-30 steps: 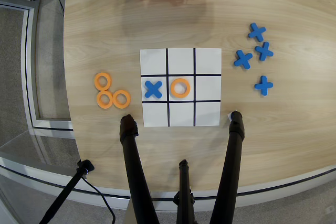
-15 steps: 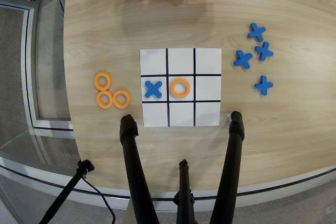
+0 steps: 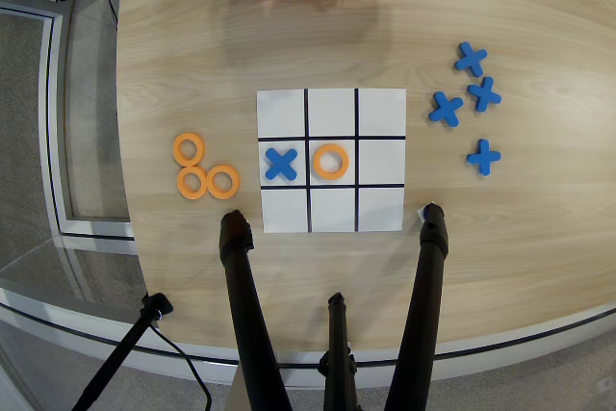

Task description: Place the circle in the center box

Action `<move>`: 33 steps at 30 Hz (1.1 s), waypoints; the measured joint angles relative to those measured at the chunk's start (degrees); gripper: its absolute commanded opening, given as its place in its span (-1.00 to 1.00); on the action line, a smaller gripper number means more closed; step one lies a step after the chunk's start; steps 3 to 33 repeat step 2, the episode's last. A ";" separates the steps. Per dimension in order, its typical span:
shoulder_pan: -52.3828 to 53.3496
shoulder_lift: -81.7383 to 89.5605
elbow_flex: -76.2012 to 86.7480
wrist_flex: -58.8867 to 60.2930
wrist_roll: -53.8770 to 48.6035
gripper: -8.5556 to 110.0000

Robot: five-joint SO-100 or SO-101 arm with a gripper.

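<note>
Three spare orange rings [image 3: 204, 170] clustered near the table's [image 3: 192, 45] left edge, touching one another; four blue X pieces [image 3: 468, 103] scattered toward the right edge; another blue X [image 3: 280, 164] inside the grid sheet's left middle cell; black tripod legs [image 3: 250, 324] over the near edge

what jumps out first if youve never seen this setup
A white grid sheet lies mid-table, an orange ring in its center cell and a blue X in the cell to its left. Three spare rings lie left of it, four blue X pieces right.
</note>
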 measured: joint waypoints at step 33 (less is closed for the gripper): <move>0.00 0.00 0.00 0.00 0.00 -0.86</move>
